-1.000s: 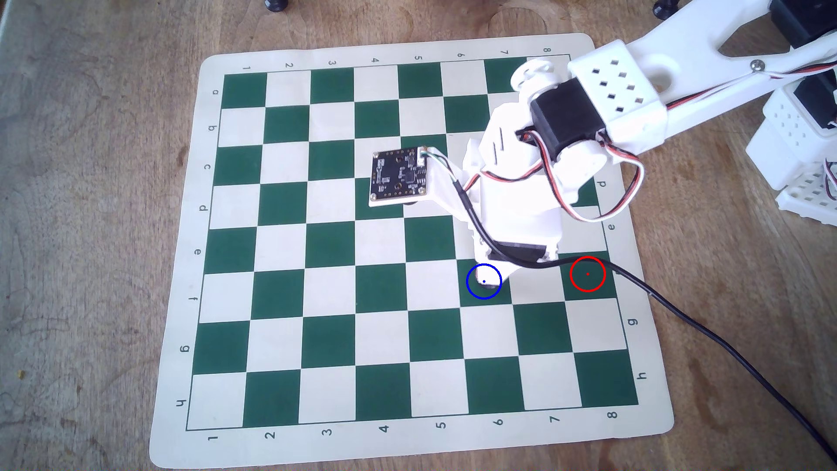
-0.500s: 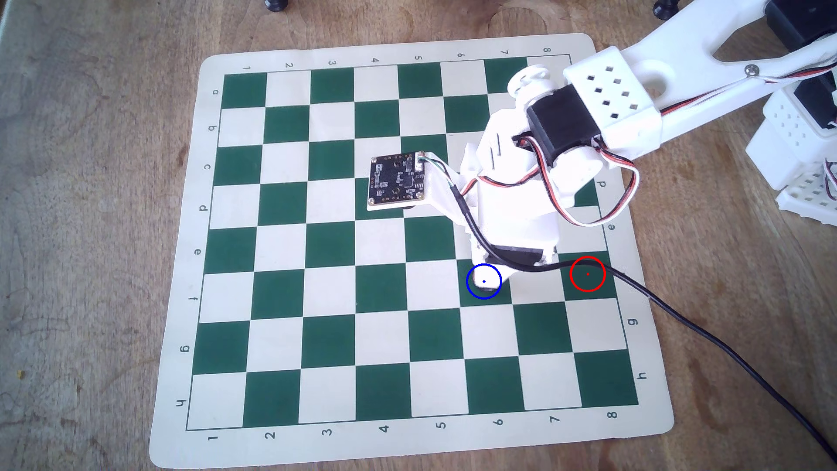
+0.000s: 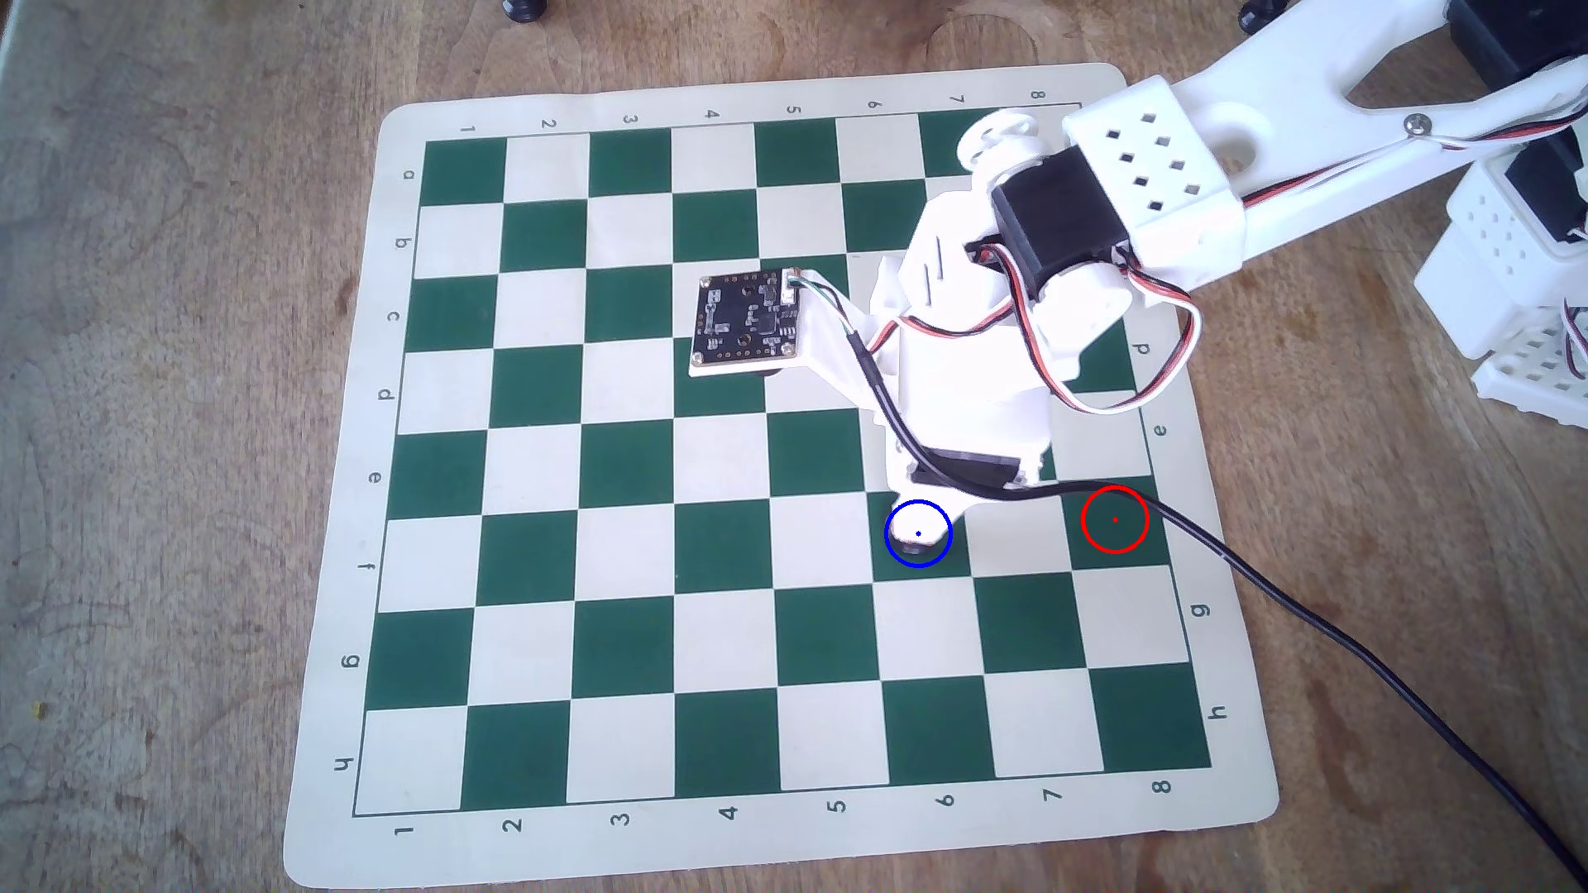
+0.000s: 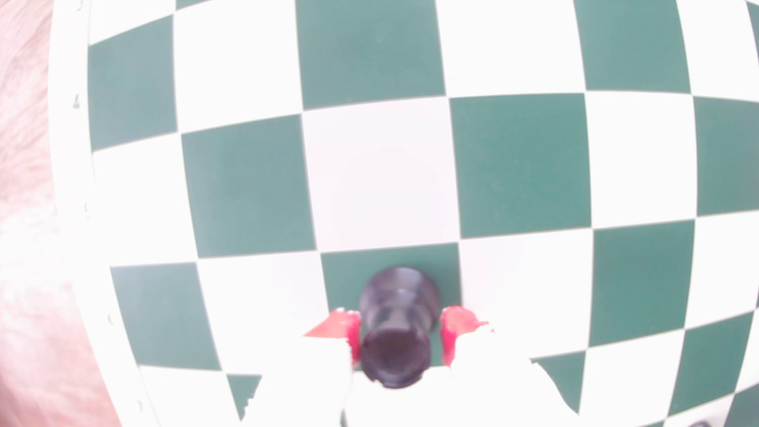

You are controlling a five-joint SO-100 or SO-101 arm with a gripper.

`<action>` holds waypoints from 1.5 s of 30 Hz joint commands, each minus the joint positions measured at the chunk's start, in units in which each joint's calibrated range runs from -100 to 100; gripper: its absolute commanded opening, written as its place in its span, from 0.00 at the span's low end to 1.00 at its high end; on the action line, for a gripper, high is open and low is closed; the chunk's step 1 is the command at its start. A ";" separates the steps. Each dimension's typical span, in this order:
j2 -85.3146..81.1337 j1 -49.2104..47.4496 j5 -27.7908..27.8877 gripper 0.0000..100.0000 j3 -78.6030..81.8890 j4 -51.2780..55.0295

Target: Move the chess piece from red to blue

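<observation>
From overhead, the rook is mostly out of sight, buried under the white arm (image 3: 971, 361); only a pale fingertip and a dark bit of the rook poke into the blue circle (image 3: 949, 549). The wrist view shows the rook (image 4: 395, 328) soft and blurred between red-tipped fingers (image 4: 454, 328), whose bodies wash out into white glare and run off the bottom edge. Whether they touch it, can't tell.

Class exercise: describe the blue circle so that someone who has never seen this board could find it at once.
Start at the green-and-cream chessboard in the overhead view and follow row f to column 6. There the blue circle rings a green square beneath the gripper. Its twin, the red circle, lies two squares right and is empty.
</observation>
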 commanded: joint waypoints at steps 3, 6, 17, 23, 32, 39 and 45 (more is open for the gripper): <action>-1.73 0.25 0.10 0.16 -0.43 -0.71; -2.16 0.33 0.05 0.17 -0.34 -0.71; -22.61 0.02 0.39 0.23 3.29 4.53; -34.41 -2.56 0.49 0.22 3.29 17.30; -64.12 -3.74 0.15 0.21 20.06 30.33; -88.06 -2.17 1.37 0.00 41.73 29.84; -97.15 1.90 4.49 0.00 52.70 10.34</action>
